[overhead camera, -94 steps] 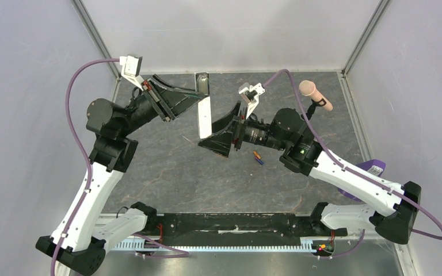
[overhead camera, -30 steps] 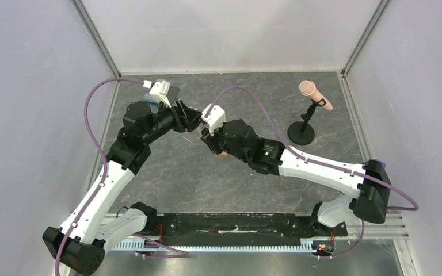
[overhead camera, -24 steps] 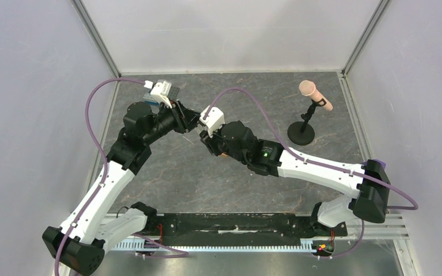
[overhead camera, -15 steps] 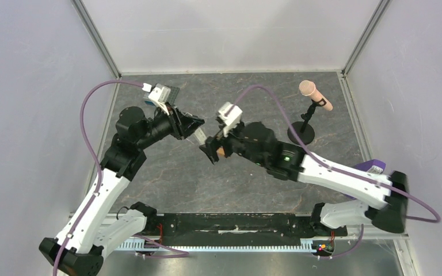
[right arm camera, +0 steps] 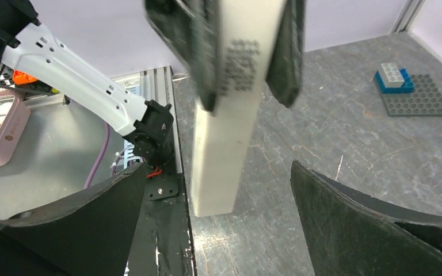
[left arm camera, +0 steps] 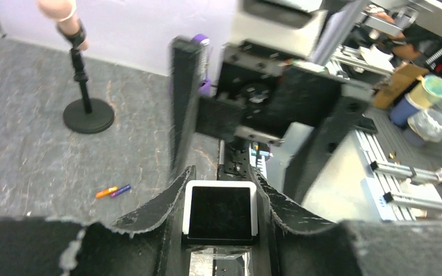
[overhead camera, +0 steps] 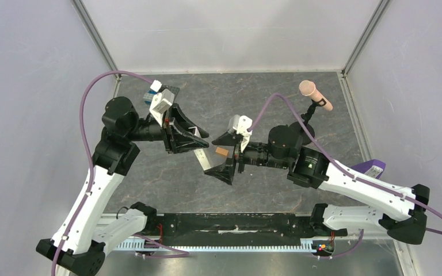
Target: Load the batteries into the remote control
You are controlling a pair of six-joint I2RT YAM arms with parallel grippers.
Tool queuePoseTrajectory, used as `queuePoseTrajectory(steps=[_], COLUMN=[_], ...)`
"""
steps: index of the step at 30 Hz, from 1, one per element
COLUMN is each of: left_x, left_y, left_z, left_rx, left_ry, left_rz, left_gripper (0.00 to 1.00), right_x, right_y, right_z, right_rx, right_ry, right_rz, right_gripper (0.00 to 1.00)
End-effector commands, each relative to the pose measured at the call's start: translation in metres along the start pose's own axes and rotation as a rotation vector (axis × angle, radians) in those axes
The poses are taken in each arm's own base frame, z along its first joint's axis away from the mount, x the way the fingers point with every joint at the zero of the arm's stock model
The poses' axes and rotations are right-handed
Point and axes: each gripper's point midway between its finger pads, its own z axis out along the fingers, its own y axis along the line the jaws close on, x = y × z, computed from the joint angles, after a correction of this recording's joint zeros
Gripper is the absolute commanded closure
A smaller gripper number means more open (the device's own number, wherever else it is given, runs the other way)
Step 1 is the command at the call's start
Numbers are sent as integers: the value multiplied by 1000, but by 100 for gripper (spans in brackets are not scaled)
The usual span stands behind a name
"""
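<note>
The left gripper [overhead camera: 197, 144] is clamped on the upper part of the remote [overhead camera: 202, 159]. It holds the white bar off the table [overhead camera: 167, 184], with the free end slanting toward 5 o'clock in the overhead view, probably to present it to the other arm. The left arm reaches in from 8 o'clock, elbow raised and wrist turned toward 3 o'clock. The right gripper [overhead camera: 217, 156] sits just at 3 o'clock of the bar, fingers spread wide and holding nothing. Its forearm lies level, pointing toward 9 o'clock. The two batteries [left arm camera: 113, 191] lie side by side on the table, to the left of the bar in the left wrist view, not yet picked up.
</note>
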Motion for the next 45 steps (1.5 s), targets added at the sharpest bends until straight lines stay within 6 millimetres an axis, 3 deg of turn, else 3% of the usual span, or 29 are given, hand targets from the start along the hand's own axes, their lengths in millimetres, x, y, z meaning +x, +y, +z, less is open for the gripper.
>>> queuePoseTrajectory(steps=[1,5,10,14,19,20,22,25,30,37,41,45], left_x=[-18,-22,-23,-22,-21,-21,-20,-10,15,45,51,51], left_y=[-46,-57,-62,-59,-52,-50,-48,-44,-40,-26,-21,-18], left_z=[-10,-13,-15,-13,-11,-10,-9,-9,-13,-16,-16,-16], left_rx=[182,214,226,223,194,192,191,186,169,108,97,96], left_ry=[-28,-38,-40,-37,-44,-43,-39,-10,58,137,165,167], left_rz=[147,180,192,177,147,138,119,74,60,40,33,34], left_gripper=[98,98,98,98,98,95,79,49,31,25,34,36], right_x=[-3,1,2,0,2,1,1,6,16,21,28,34], right_y=[5,13,15,15,9,7,1,-8,-13,-14,-11,-13], right_z=[8,19,29,31,29,28,26,23,12,1,0,-1], right_rx=[-44,-99,-116,-118,-85,-72,-40,5,18,17,-6,-4], right_ry=[-33,-41,-57,-79,-84,-89,-82,-28,120,208,274,308], right_rz=[-2,52,108,114,98,90,70,9,-90,-126,-126,-128], right_gripper=[2,4,22,39,70,76,83,88,94,95,95,95])
